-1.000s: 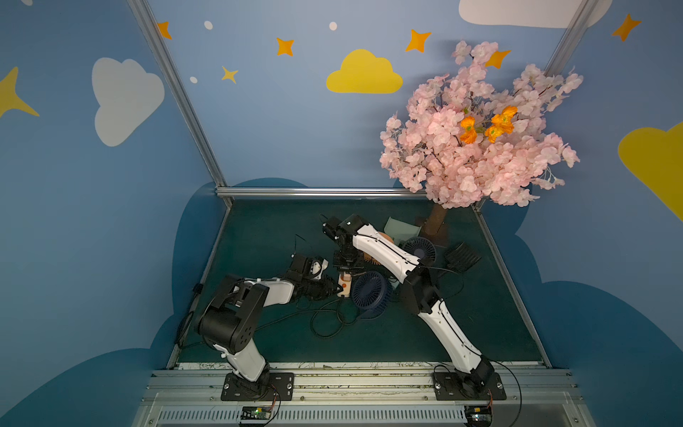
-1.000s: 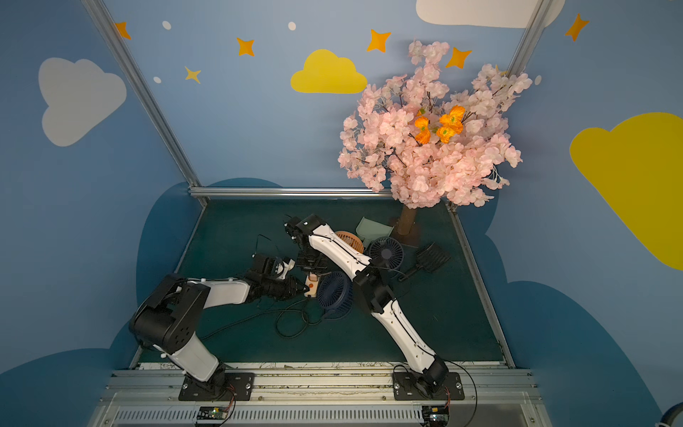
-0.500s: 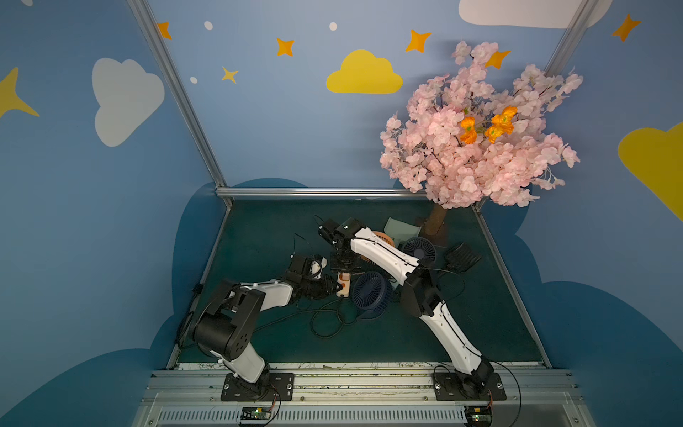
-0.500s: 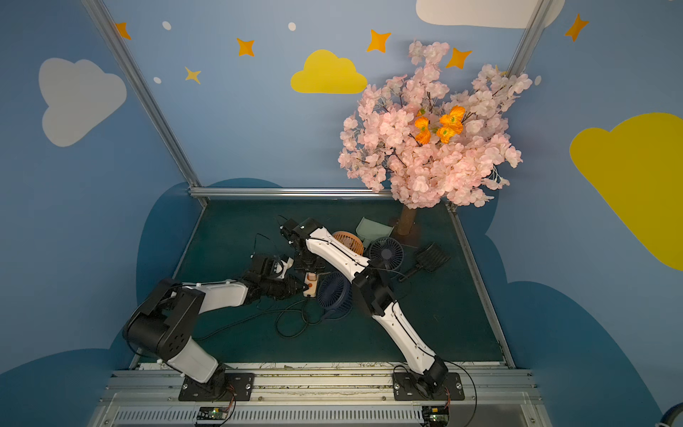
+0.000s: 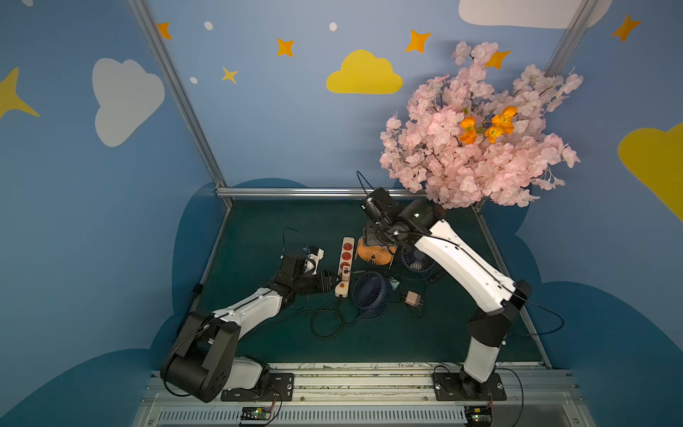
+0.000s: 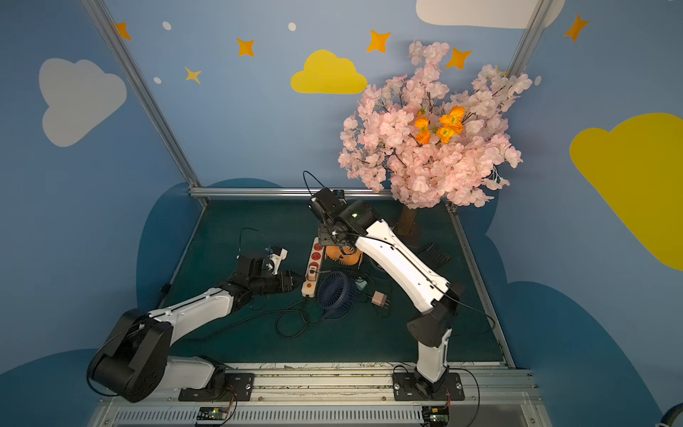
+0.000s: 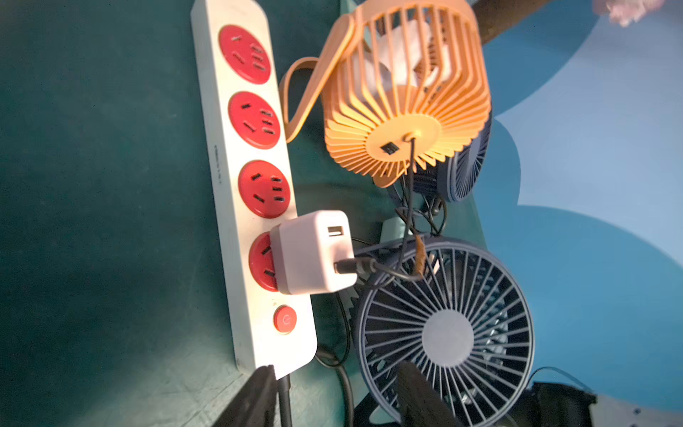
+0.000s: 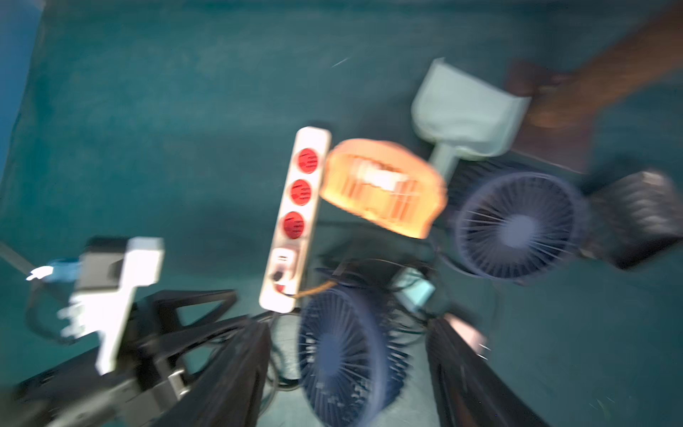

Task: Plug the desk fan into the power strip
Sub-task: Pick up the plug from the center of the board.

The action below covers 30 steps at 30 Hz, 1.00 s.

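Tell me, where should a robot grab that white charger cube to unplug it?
Probably grip the white charger cube by its two flat faces toward the neighbouring socket and the button, coming straight down from above. It stands proud of the power strip, and its cable leaves the face toward the blue fan.

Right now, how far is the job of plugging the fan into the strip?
Done, it seems: the white adapter sits in the socket nearest the button of the power strip, its cable running to the orange fan. In hand: nothing; left gripper and right gripper are open and empty. Left: perhaps only backing both grippers away.
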### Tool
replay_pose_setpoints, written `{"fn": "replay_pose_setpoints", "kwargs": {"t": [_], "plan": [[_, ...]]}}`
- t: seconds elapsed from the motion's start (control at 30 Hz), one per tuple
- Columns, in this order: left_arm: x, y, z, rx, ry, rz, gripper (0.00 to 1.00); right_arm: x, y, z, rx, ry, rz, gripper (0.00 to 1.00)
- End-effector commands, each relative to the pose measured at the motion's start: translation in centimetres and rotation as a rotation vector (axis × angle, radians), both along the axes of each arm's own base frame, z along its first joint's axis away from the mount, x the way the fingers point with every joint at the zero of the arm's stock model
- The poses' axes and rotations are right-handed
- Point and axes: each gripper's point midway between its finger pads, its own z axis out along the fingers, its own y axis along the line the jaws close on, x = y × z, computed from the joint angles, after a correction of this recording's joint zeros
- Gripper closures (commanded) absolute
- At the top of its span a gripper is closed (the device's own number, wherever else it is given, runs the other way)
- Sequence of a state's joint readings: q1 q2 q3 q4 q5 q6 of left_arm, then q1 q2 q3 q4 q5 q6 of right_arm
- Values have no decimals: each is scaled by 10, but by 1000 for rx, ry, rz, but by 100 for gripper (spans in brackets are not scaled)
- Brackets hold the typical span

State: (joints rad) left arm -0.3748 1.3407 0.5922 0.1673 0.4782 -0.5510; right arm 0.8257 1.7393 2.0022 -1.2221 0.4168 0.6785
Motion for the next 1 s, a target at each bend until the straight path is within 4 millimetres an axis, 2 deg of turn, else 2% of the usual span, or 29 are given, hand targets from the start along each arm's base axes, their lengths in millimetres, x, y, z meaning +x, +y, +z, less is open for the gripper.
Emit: {"fn": "replay_pose_setpoints", "kwargs": {"t": [0.0, 0.07, 0.13, 0.23, 0.33, 0.53, 0.7, 0.8, 0.97], "plan": [[-11, 1, 14, 40, -100, -69, 34, -3, -70, -16, -42, -6, -189, 30], [-16, -1, 26, 53, -159, -104, 30, -17, -99, -47, -5, 50, -201, 31], [-22, -3, 38, 62, -210, -132, 27, -32, -118, -76, 49, 99, -179, 31], [-29, -9, 48, 70, -259, -174, 24, -50, -122, -118, 165, 205, -126, 31], [-32, -16, 51, 66, -274, -203, 24, -53, -109, -147, 262, 276, -63, 32], [-35, -32, 42, 71, -241, -244, 24, -36, -87, -190, 277, 417, 84, 46], [-38, -40, 38, 81, -233, -243, 24, -20, -82, -218, 267, 464, 109, 50], [-39, -41, 33, 87, -219, -238, 24, -22, -88, -235, 244, 495, 96, 49], [-42, -40, 29, 93, -208, -234, 23, -44, -97, -253, 221, 570, 74, 46]]}}
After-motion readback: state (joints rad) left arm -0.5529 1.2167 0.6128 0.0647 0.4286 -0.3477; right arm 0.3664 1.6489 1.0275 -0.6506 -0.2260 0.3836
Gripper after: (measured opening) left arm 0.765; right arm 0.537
